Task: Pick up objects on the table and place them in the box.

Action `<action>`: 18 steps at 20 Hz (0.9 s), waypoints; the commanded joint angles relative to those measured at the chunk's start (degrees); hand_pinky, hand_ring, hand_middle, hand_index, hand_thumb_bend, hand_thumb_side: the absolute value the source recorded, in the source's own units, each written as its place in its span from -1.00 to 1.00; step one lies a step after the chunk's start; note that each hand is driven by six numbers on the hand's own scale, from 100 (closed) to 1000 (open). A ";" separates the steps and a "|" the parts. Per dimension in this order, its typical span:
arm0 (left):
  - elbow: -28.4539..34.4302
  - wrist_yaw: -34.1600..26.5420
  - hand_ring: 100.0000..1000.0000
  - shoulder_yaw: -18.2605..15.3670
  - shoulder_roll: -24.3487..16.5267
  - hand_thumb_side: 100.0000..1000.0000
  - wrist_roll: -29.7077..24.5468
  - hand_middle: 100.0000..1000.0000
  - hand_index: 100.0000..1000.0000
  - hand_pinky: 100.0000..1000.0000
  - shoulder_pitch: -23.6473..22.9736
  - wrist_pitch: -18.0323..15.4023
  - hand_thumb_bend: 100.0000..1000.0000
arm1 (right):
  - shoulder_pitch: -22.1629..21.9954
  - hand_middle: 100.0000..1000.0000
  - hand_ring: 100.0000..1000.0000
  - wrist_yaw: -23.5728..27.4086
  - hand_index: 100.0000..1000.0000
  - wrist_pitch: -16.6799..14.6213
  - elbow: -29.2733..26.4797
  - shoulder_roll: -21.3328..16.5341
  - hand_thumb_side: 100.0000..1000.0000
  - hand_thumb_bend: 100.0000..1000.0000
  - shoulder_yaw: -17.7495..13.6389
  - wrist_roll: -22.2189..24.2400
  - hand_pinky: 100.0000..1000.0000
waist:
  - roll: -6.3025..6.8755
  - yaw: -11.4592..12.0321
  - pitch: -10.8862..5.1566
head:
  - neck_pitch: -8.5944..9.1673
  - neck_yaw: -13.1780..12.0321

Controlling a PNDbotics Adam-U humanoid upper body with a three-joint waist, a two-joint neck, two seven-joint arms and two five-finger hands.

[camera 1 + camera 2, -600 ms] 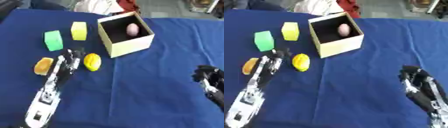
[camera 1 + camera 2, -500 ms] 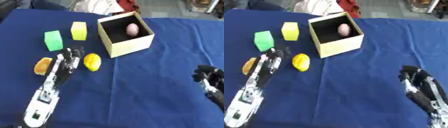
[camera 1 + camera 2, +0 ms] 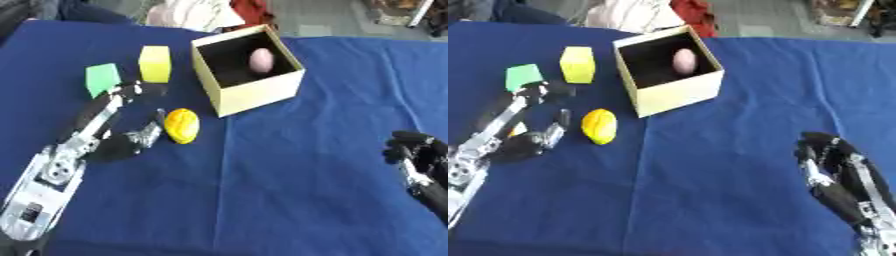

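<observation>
The left hand [image 3: 103,131] hovered open above the cloth [image 3: 289,200], thumb beside the lemon [image 3: 182,125], left of the box [image 3: 249,75]. The right hand [image 3: 833,165] hovered, fingers curled, at lower right.

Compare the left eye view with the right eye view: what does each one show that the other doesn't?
Only the left eye view: nothing I can single out; its orange object is hidden behind the left hand.

Only the right eye view: a sliver of that orange object beside the left hand, and more of the right hand and its forearm.

Both: the blue table, the open box with a pink egg-shaped object inside, the yellow block, the green block, and the yellow lemon-like object.
</observation>
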State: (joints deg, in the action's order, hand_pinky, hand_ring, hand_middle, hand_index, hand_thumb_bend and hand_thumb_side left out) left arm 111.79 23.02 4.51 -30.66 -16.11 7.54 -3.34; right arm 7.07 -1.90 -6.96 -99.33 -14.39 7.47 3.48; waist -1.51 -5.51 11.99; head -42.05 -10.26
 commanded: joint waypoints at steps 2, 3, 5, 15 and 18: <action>2.68 4.01 0.63 1.90 -9.88 -0.26 -7.18 0.56 0.76 0.64 1.46 -0.82 -1.00 | 0.43 0.21 0.24 -0.35 0.48 -0.04 -1.54 -1.16 -0.38 -1.00 -0.05 0.20 0.23 | 1.05 -0.23 -1.73 | 0.71 0.18; 2.74 4.65 0.63 2.37 -11.30 -0.29 -8.67 0.57 0.78 0.64 1.83 -1.22 -1.00 | 0.41 0.21 0.24 -0.38 0.48 -0.03 -1.53 -1.19 -0.38 -1.00 -0.03 0.21 0.23 | 1.07 -0.27 -1.75 | 0.70 0.18; 2.79 5.80 0.63 3.58 -14.37 -0.38 -11.33 0.59 0.80 0.65 2.95 -1.99 -1.00 | 0.37 0.21 0.24 -0.39 0.48 -0.02 -1.51 -1.25 -0.38 -1.00 0.02 0.24 0.23 | 1.14 -0.42 -1.83 | 0.64 0.11; -0.75 10.26 0.61 8.96 -19.60 -0.38 -18.92 0.60 0.85 0.64 9.83 -3.36 -0.60 | 0.22 0.21 0.24 -0.34 0.48 0.02 -1.41 -1.41 -0.38 -1.00 0.23 0.35 0.23 | 1.21 -0.90 -2.10 | 0.34 0.01; -2.74 12.87 0.58 10.11 -19.26 -0.50 -19.74 0.59 0.84 0.62 11.99 -3.46 -0.50 | 0.14 0.21 0.24 -0.27 0.48 0.05 -1.39 -1.45 -0.37 -1.00 0.30 0.37 0.23 | 1.19 -0.83 -2.17 | 0.14 -0.10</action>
State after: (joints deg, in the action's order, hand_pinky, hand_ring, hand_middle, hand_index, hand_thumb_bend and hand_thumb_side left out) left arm 109.30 34.88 14.62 -48.26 -35.36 18.67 -6.74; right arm 7.00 -1.93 -6.80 -99.33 -14.48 7.84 3.74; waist -1.20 -6.33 11.47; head -42.08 -10.25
